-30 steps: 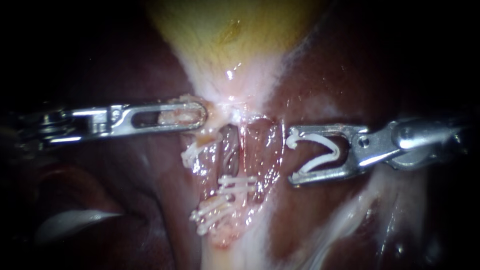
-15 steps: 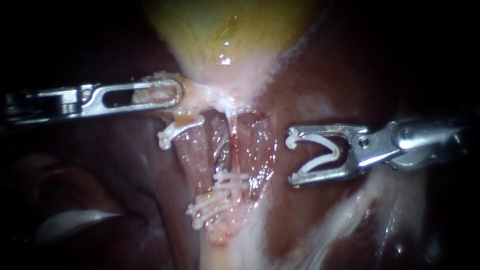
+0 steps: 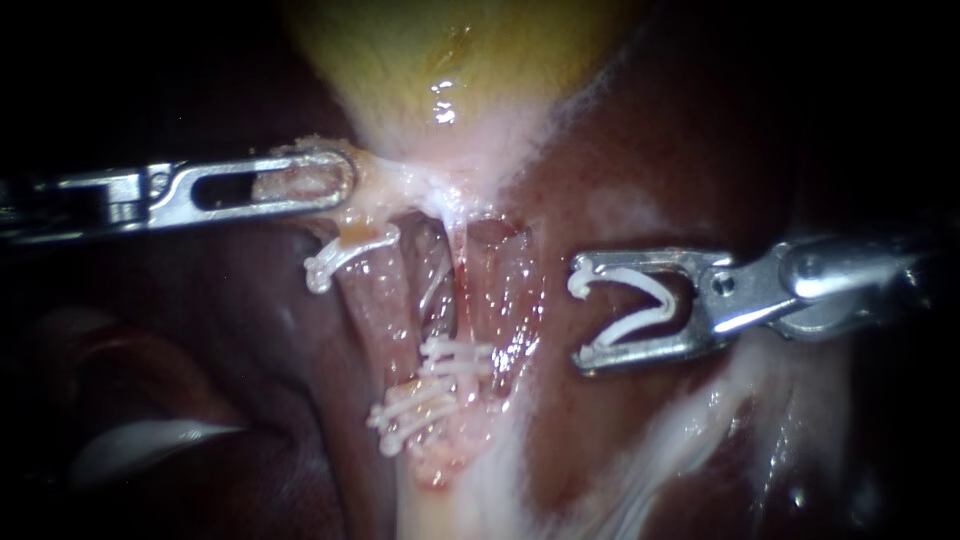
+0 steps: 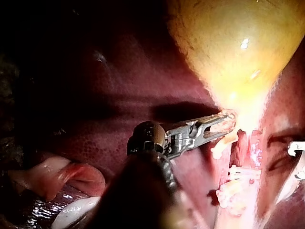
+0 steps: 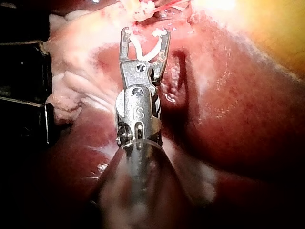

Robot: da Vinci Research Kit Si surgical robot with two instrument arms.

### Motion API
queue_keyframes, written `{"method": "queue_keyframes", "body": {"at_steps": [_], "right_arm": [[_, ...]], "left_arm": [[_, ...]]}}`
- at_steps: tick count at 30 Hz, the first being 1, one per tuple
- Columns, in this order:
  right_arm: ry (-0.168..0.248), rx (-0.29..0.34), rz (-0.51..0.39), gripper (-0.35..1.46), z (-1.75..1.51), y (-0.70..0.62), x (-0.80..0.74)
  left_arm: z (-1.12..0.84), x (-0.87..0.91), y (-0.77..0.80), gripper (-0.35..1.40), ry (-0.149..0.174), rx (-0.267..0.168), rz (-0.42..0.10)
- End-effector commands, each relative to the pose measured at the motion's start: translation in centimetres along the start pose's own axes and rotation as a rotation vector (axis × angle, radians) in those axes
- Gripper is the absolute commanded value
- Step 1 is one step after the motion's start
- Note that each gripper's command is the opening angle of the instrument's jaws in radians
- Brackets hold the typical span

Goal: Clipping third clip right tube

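The left instrument (image 3: 338, 185) is seen coming in level from the left, its jaws pinched on pale tissue at the neck of the gallbladder (image 3: 450, 50); that tissue is shown through the slot in the jaw, and a pale strand is stretched from jaws to neck; below the neck two tubes are laid bare side by side over the liver (image 3: 620, 180); the left tube (image 3: 372, 300) is crossed by a single clip (image 3: 345, 252) near its top and by a clip pair (image 3: 410, 420) lower down; the right tube (image 3: 510, 290) is crossed by two clips (image 3: 455, 358) at its lower end, while its upper stretch is left bare; the right instrument (image 3: 580, 312) is held just beside the right tube but apart from it, with a strip of liver showing between; its jaws are spread wide, yet an open clip (image 3: 640, 300) is gripped between them, one leg against each jaw, its mouth turned toward the tube; nothing is enclosed by it; in the right wrist view the open clip is seen stopping short of the pale tissue ahead of the jaws.
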Motion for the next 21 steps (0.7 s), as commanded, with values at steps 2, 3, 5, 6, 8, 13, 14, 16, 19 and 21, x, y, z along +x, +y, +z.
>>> {"method": "queue_keyframes", "body": {"at_steps": [2,3,5,6,8,13,14,16,19,21], "right_arm": [[0.001,-0.001,0.024,0.48,0.02,0.00,0.00],[0.001,-0.002,0.030,0.48,0.04,0.01,0.00],[0.001,-0.005,0.043,0.48,0.07,0.03,0.01],[0.002,-0.006,0.056,0.47,0.10,0.04,0.01],[0.003,-0.009,0.079,0.47,0.15,0.06,0.00],[0.007,-0.017,0.147,0.47,0.32,0.10,-0.06],[0.007,-0.019,0.158,0.47,0.36,0.11,-0.08],[0.013,-0.025,0.203,0.47,0.45,0.14,-0.13],[0.015,-0.032,0.241,0.47,0.57,0.19,-0.21],[0.016,-0.036,0.258,0.47,0.63,0.22,-0.25]], "left_arm": [[-0.01,0.00,-0.02,-0.35,-0.001,-0.002,0.000],[-0.01,0.01,-0.03,-0.35,-0.001,-0.003,0.000],[-0.01,0.01,-0.04,-0.35,-0.002,-0.003,0.000],[-0.01,0.01,-0.05,-0.35,-0.002,-0.004,0.000],[-0.01,0.02,-0.06,-0.35,-0.005,-0.003,-0.001],[-0.03,0.03,-0.11,-0.35,-0.007,-0.006,-0.001],[-0.03,0.03,-0.11,-0.35,-0.007,-0.006,-0.001],[-0.03,0.03,-0.13,-0.35,-0.007,-0.007,-0.001],[-0.04,0.04,-0.15,-0.35,-0.008,-0.008,-0.001],[-0.04,0.05,-0.16,-0.35,-0.010,-0.011,-0.001]]}}
